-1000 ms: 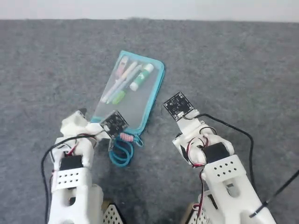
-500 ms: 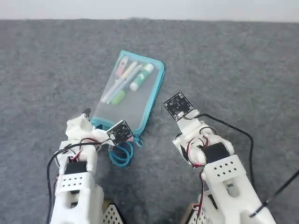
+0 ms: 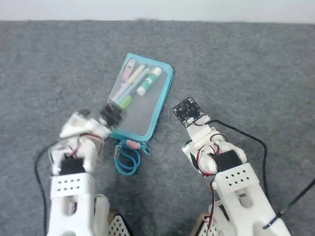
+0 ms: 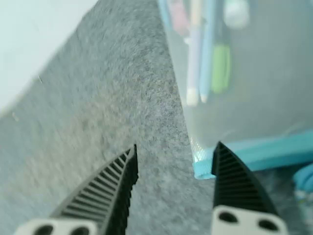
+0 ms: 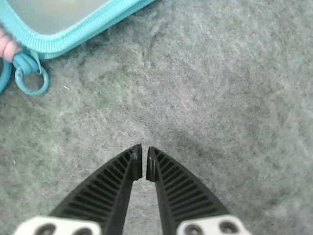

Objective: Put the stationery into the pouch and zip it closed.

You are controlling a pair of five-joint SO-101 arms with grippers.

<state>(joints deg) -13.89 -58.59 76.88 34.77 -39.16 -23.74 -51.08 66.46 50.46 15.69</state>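
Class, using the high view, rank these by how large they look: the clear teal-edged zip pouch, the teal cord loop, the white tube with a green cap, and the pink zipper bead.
1. clear teal-edged zip pouch
2. teal cord loop
3. white tube with a green cap
4. pink zipper bead

All lie flat at a similar distance, so nearness barely affects the order.

Centre of the grey felt-covered counter: the translucent teal-edged zip pouch lies slanted, its far end pointing away from me. The pastel pens and markers lie side by side inside it, in the far half. The teal cord loop trails from its near corner, between my two arms. My left end effector straddles the pouch's near-left corner. My right end effector sits right of the near end, apart from the pouch.
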